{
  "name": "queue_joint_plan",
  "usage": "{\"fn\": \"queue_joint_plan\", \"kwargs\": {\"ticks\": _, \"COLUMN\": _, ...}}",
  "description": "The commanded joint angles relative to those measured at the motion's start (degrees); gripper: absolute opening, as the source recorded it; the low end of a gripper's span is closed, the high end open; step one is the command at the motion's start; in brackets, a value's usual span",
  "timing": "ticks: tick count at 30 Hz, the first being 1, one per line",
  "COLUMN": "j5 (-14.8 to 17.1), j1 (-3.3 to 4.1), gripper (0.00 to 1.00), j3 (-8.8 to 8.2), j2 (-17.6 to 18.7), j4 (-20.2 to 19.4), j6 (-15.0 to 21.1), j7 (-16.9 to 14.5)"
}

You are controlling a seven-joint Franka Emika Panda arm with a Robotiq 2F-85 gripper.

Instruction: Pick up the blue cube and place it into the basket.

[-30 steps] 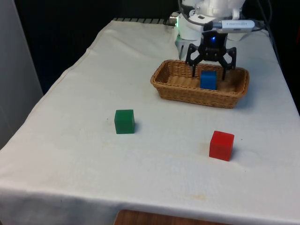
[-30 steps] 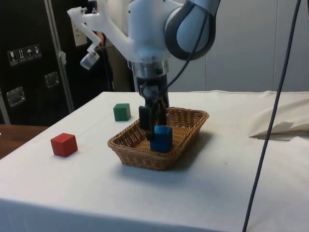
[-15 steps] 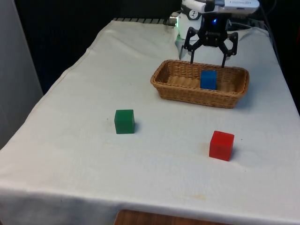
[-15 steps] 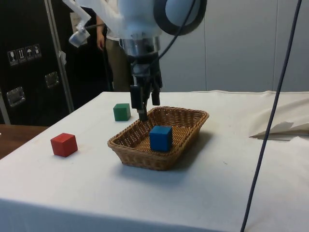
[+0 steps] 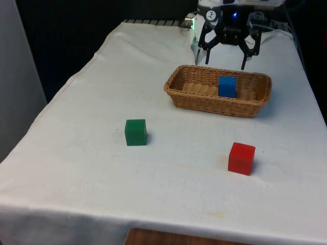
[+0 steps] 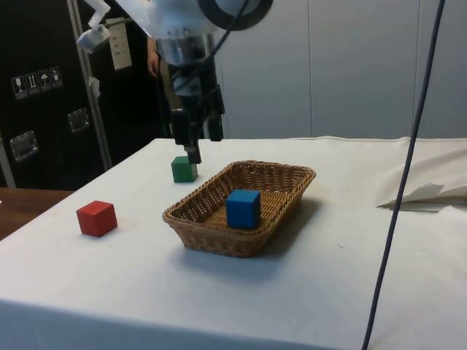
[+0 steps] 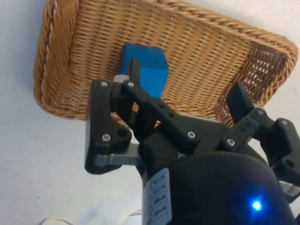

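Observation:
The blue cube point(image 5: 227, 87) point(image 6: 243, 208) point(image 7: 150, 63) rests upright on the floor of the wicker basket point(image 5: 214, 104) point(image 6: 219, 237) point(image 7: 70, 47), nearer the end on the front view's right. My gripper point(image 5: 225, 64) point(image 6: 201, 149) point(image 7: 187, 77) hangs open above the basket, well clear of the cube. Nothing is between its fingers. In the wrist view the cube shows beyond one fingertip point(image 7: 135, 65), down inside the basket.
A green cube point(image 5: 135, 132) point(image 6: 184, 169) sits on the cloth towards the front view's left, a red cube point(image 5: 241, 158) point(image 6: 96, 218) nearer the front edge on the right. A dark cable point(image 6: 408, 146) hangs beside the table over a cloth fold point(image 6: 423, 193).
My gripper has risen out of the basket and moved forward towards the near rim, staying open. The blue cube stays where it lay in the basket.

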Motion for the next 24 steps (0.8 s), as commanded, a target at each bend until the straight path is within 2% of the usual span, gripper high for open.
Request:
{"fn": "queue_joint_plan", "kwargs": {"ticks": 1, "j5": 0.46, "j1": -0.17, "gripper": 1.0, "j3": -0.06, "j2": 0.63, "j4": 1.43, "j6": -1.26, "j7": -0.69}}
{"fn": "queue_joint_plan", "kwargs": {"ticks": 6, "j5": 0.46, "j1": -0.23, "gripper": 1.0, "j3": -0.4, "j2": 1.95, "j4": 5.33, "j6": -4.3, "j7": -1.6}}
{"fn": "queue_joint_plan", "kwargs": {"ticks": 7, "j5": 0.0, "j1": -0.11, "gripper": 1.0, "j3": -0.46, "j2": 1.66, "j4": 4.87, "j6": -3.67, "j7": -1.09}}
{"fn": "queue_joint_plan", "kwargs": {"ticks": 14, "j5": 0.23, "j1": -0.63, "gripper": 1.0, "j3": -1.03, "j2": 3.38, "j4": 10.14, "j6": -8.31, "j7": -3.32}}
{"fn": "queue_joint_plan", "kwargs": {"ticks": 15, "j5": 0.0, "j1": -0.52, "gripper": 1.0, "j3": -1.09, "j2": 3.15, "j4": 9.8, "j6": -7.79, "j7": -2.92}}
{"fn": "queue_joint_plan", "kwargs": {"ticks": 20, "j5": 0.06, "j1": -0.86, "gripper": 1.0, "j3": -1.72, "j2": 3.78, "j4": 12.55, "j6": -10.54, "j7": -4.81}}
{"fn": "queue_joint_plan", "kwargs": {"ticks": 24, "j5": 0.0, "j1": -0.69, "gripper": 1.0, "j3": -2.01, "j2": 3.67, "j4": 12.83, "j6": -10.66, "j7": -4.98}}
